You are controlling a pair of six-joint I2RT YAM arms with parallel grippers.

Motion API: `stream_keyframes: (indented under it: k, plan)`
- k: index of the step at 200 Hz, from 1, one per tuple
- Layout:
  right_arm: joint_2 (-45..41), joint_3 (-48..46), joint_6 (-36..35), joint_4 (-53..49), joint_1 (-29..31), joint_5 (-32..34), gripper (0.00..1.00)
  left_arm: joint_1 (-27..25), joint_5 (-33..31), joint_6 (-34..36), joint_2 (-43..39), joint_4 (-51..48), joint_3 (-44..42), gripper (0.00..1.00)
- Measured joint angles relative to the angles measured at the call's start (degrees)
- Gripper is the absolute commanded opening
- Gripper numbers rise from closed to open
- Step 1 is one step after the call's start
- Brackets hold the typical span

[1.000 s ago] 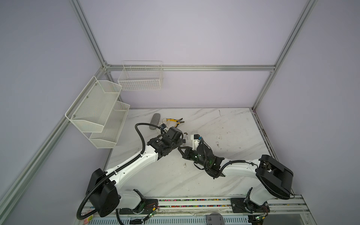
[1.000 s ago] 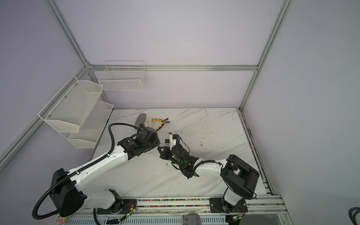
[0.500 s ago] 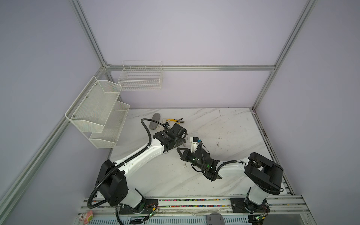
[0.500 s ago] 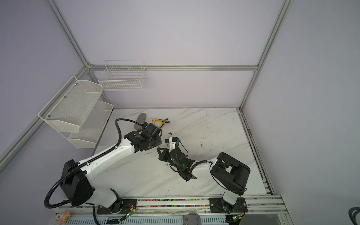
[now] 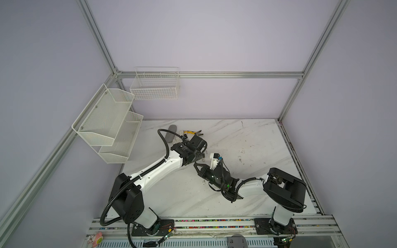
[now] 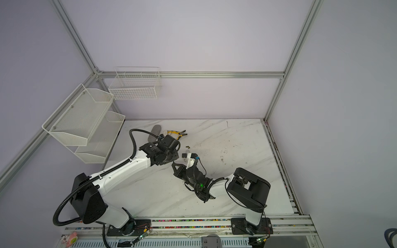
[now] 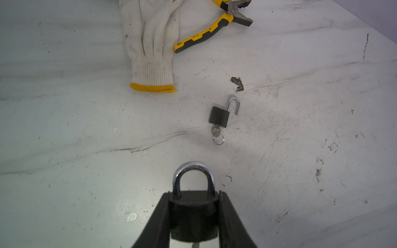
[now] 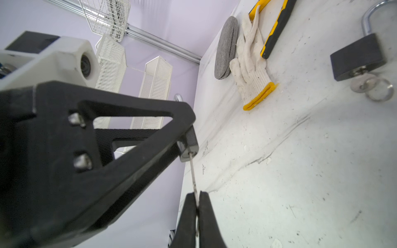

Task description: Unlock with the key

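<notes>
Squarely between the jaws of the left gripper (image 7: pixel 194 194), clamped by its sides, sits a black silver-shackled padlock (image 7: pixel 193 212), its underside met by a thin silver key (image 8: pixel 192 171) pinched tight in the right gripper (image 8: pixel 196 196).

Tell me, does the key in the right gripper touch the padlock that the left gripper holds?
Touching. In the right wrist view the tip of the key sits in the keyhole of the held padlock, with no gap.

No legible txt; shackle engraving on padlock (image 7: pixel 193 212), mark on pliers (image 7: pixel 214 26) too blurry
</notes>
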Motion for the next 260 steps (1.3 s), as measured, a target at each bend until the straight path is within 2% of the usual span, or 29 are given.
stream_keyframes:
  k: [46,105,260]
  plan:
    - [-0.1,0.0,0.8,0.2,-1.2,-2.3,0.0,0.0,-0.2,0.4,0.0,0.3,0.0,0.0]
    - [-0.6,2.4,-2.7,-3.2,-2.2,-4.9,0.0,-0.1,-1.9,1.5,-0.5,0.6,0.0,0.0]
    - [-2.0,2.3,-1.3,-4.2,-0.7,-3.2,0.0,-0.2,-3.4,-1.2,-2.0,0.3,0.0,0.0]
